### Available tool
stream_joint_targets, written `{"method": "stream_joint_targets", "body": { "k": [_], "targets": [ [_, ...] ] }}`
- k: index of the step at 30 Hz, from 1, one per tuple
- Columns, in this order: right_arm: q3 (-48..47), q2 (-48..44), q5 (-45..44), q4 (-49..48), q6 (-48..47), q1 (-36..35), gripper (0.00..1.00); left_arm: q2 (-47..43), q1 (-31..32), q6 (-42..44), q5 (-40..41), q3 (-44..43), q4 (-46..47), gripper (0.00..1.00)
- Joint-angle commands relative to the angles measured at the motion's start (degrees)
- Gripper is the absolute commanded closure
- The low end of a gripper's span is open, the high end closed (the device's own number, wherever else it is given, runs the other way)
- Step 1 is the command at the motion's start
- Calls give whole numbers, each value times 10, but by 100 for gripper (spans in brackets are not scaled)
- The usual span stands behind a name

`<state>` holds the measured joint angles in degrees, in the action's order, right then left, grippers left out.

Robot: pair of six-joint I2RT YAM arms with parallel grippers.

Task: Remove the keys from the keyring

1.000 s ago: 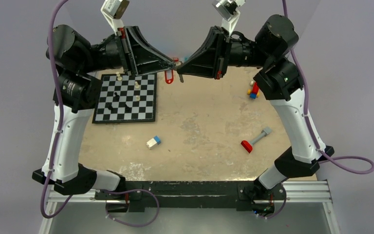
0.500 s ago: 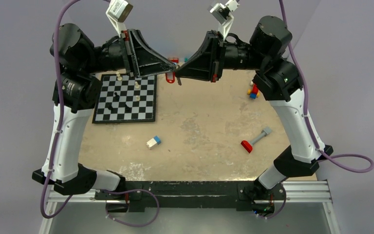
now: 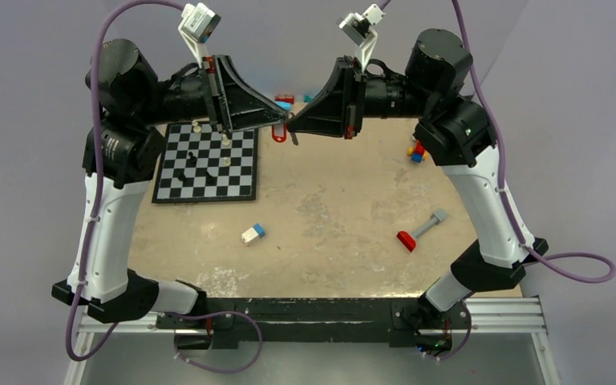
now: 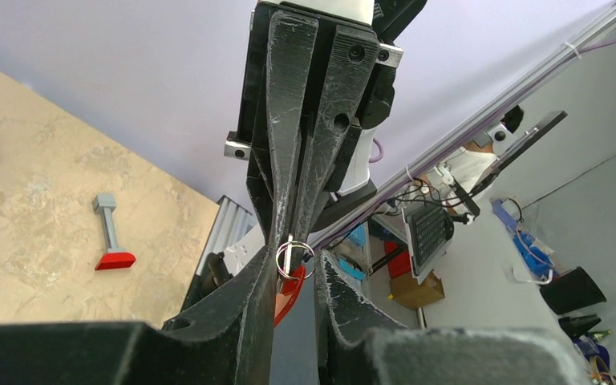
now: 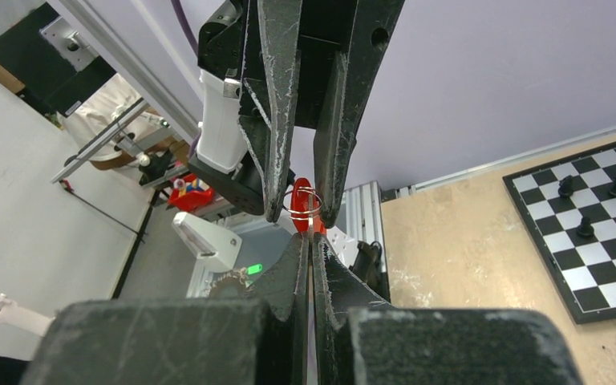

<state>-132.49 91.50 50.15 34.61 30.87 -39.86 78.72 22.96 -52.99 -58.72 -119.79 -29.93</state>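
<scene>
Both grippers meet tip to tip above the table's far edge. A small silver keyring [image 4: 312,265] spans the gap between my left gripper's [image 4: 296,258] fingertips, which close on its edges. A red tag [image 4: 287,295] hangs from it. My right gripper [image 5: 310,241] is shut on a thin metal key [image 4: 289,253] that runs into the ring. In the right wrist view the ring [image 5: 303,202] sits between the left fingertips, with the red tag [image 5: 301,187] behind. In the top view the tag [image 3: 279,132] dangles below the left gripper [image 3: 282,119] and right gripper [image 3: 293,122].
A chessboard [image 3: 207,180] with several pieces lies at the left under the left arm. A blue-and-white brick [image 3: 252,233] and a red-and-grey piece [image 3: 417,233] lie mid-table. Coloured bricks [image 3: 415,150] sit at the right, others [image 3: 285,99] at the far edge.
Both wrists have tilted and the joined fingertips have shifted slightly down in the view. Both grips look unchanged, and the tag still hangs between them.
</scene>
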Motion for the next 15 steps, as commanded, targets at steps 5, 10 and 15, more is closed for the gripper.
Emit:
{"method": "stream_joint_targets", "body": {
  "k": [5, 10, 15],
  "targets": [
    [-4, 0, -32, 4, -25, -8, 100, -9, 8, 49, -1, -27, -71, 100],
    [-7, 0, -38, 24, -36, -10, 100, -7, 8, 65, 6, -34, -95, 100],
    [-7, 0, -39, 32, -40, -10, 100, -5, 8, 67, 4, -35, -98, 100]
  ]
}}
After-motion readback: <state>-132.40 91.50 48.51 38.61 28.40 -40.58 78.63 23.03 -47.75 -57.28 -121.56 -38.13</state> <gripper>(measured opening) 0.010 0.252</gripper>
